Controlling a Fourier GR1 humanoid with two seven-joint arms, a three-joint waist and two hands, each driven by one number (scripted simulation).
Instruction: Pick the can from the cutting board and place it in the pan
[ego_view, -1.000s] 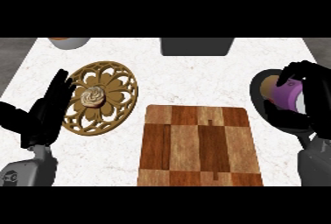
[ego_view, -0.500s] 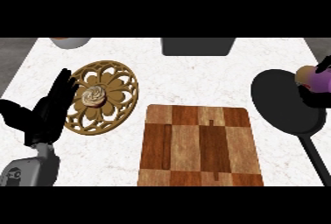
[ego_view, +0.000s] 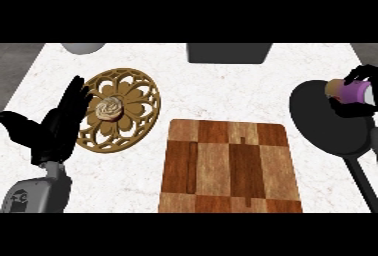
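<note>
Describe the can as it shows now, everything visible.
The can is a small purple cylinder with a tan end facing the view's left, lying tilted rather than upright. The right hand curls round it at the view's right edge, hiding part of it. It sits over the upper right of the black pan; whether it touches the pan cannot be told. It is off the cutting board.

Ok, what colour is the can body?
Purple, with a tan end; the can shows in the head view, over the pan.
</note>
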